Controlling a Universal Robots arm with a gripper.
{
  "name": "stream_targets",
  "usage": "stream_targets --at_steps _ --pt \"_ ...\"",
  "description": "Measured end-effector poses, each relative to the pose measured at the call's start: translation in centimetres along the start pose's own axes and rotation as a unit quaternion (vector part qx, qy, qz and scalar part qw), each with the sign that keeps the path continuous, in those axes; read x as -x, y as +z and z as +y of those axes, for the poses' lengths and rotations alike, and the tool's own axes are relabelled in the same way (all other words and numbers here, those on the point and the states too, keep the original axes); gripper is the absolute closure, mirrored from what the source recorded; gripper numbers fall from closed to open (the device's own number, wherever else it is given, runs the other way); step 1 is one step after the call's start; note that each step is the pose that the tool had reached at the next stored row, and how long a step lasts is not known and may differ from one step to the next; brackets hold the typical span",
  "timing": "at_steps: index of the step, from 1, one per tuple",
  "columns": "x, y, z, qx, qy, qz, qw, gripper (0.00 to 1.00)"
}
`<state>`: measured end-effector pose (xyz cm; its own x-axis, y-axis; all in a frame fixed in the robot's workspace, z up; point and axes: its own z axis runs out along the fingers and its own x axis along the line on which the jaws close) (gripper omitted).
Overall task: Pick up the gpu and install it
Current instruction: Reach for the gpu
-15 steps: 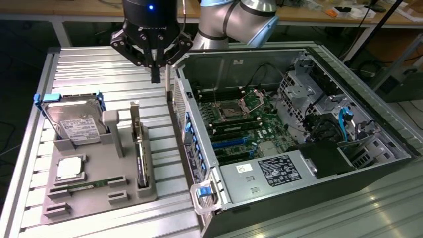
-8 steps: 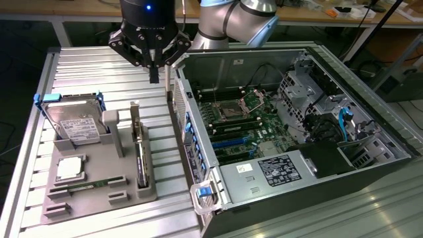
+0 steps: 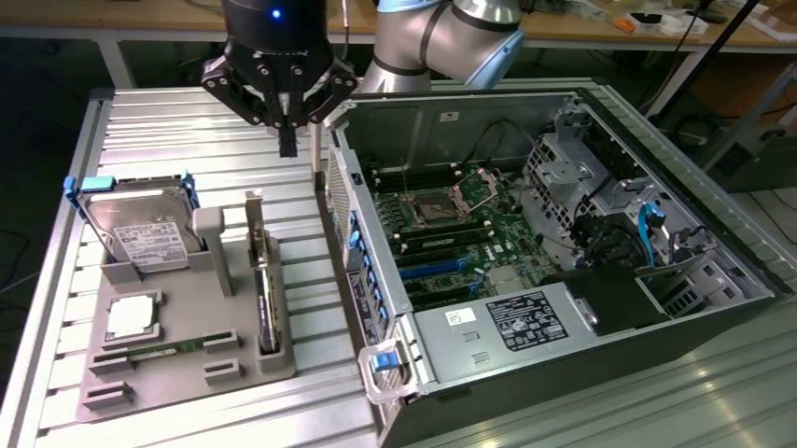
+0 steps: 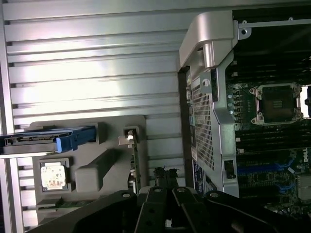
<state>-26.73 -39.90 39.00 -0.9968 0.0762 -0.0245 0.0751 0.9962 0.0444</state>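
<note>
The ribbed silver metal table (image 3: 187, 131) carried everything. The open black and grey desktop computer case (image 3: 412, 126) lay on its side at 3 o'clock from table centre in the exterior view. Its green motherboard (image 3: 480, 219) was exposed, and the blue expansion slots (image 3: 430, 271) looked empty, so nothing was installed yet.

The flat grey plastic parts tray (image 3: 187, 373) sat at 8 o'clock from table centre. It held the silver hard drive with white label (image 3: 144, 233) at its 11 o'clock corner.

The gpu (image 3: 265, 299), a thin dark card with a pale metal end bracket, stood on edge in the tray's slot along the side nearest the case, so it was not picked up.

The black robot gripper (image 3: 289, 140) hung above the bare table between tray and case. Its fingers were clenched together on nothing.

Judged progress: at the very start, with both the pick and the install left to do.

In the exterior view the gpu lay at about 6 o'clock from the gripper, lower and apart, with no contact. The card's bracket end was the end nearer the fingertips.
</note>
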Motion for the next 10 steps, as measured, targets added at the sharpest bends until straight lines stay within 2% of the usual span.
stream_targets --at_steps 10 --pt "-0.61 -0.01 -0.05 0.0 0.0 0.0 1.0 0.89"
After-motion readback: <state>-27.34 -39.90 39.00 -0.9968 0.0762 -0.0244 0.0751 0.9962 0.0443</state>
